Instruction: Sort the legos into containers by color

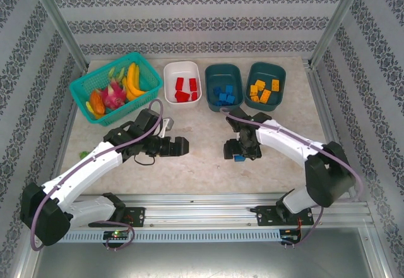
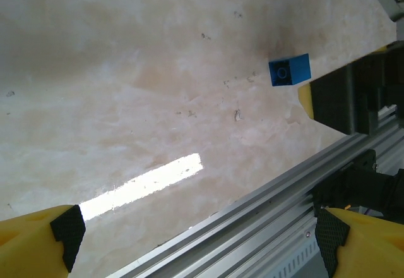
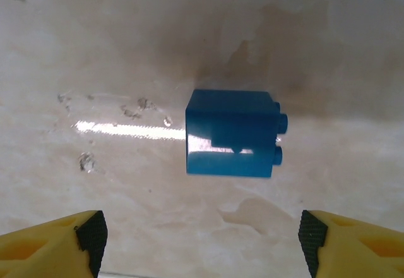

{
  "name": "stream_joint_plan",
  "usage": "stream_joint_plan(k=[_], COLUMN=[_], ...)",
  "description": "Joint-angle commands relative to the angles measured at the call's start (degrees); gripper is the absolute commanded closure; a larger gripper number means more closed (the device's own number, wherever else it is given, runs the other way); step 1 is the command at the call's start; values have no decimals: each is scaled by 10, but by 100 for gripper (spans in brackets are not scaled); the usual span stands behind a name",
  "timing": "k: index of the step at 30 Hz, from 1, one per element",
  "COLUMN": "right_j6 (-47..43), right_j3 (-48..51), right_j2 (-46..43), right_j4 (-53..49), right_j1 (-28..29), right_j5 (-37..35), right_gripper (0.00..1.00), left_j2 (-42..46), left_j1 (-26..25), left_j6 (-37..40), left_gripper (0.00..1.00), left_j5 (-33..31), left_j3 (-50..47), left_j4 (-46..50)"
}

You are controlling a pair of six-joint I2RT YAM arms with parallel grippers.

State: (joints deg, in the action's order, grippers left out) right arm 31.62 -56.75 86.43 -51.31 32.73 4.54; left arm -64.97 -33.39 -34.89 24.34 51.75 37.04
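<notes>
Blue brick (image 3: 230,132), hard glossy plastic, lies on the tabletop (image 1: 202,177) near its middle, well short of the tubs. It is tipped on its side, with two studs pointing toward the right edge of the right wrist view. Right gripper (image 3: 202,240) hangs directly above it, fingers spread wider than the brick and holding nothing. Left gripper (image 2: 199,237) hovers over bare table some way off, also wide open and empty, the brick well beyond its fingertips.

Tubs at the far edge: red bricks (image 1: 185,90) in the white tub (image 1: 168,79), blue bricks (image 1: 222,93) in the middle teal tub (image 1: 209,79), orange bricks (image 1: 264,91) in the far-right teal tub (image 1: 282,76).

Handling, my estimate: light and rigid, unlikely to deform or break under a squeeze. The smooth faces look slick, so a shallow or off-centre pinch may let it twist or squirt out. Best hold is low on the body, pads across two flat opposite faces. The studded face would give an uneven seat.
</notes>
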Motion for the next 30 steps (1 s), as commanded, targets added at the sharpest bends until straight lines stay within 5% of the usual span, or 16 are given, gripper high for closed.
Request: stream_joint_plan(k=[1, 10, 30], right_j6=[1, -23, -33], right_j3=[6, 13, -34], right_j2=[29, 75, 69], right_j4=[33, 62, 42], right_j1=[-11, -36, -31], right_j5=[0, -11, -30], right_gripper=[20, 27, 64], left_j2=[6, 4, 0], left_j1=[-13, -23, -27], left_j6=[-7, -17, -46], left_gripper=[4, 4, 4], left_j5=[-12, -15, -22], left_j3=[1, -1, 12], left_j4=[-12, -24, -44])
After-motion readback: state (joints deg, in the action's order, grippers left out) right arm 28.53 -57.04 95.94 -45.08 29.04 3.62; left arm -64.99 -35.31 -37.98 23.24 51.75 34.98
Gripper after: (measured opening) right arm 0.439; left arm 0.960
